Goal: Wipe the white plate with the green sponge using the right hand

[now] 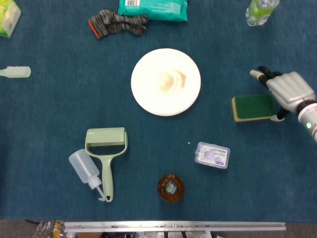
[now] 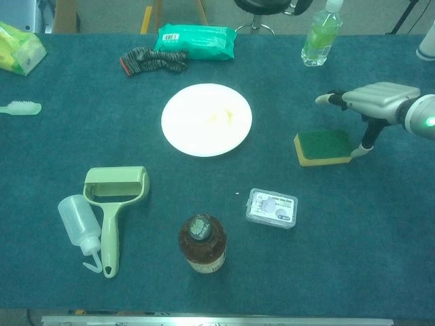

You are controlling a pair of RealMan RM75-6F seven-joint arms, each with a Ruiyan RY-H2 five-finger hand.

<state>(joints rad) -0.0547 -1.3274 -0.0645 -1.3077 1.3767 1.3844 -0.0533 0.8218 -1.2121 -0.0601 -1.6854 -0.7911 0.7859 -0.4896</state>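
While apart: robot hand [image 1: 290, 91], green sponge [image 1: 253, 107].

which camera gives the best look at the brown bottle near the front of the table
The chest view: the brown bottle shows its cap, shoulders and part of its side. The head view looks straight down on it, so only the round top shows.

green packet [image 1: 153, 9] and clear bottle [image 1: 260, 11] cut off at top edge

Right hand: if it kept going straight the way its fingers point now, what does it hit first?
Probably the bare table: the right hand points left and down, low behind the green sponge, toward the white plate.
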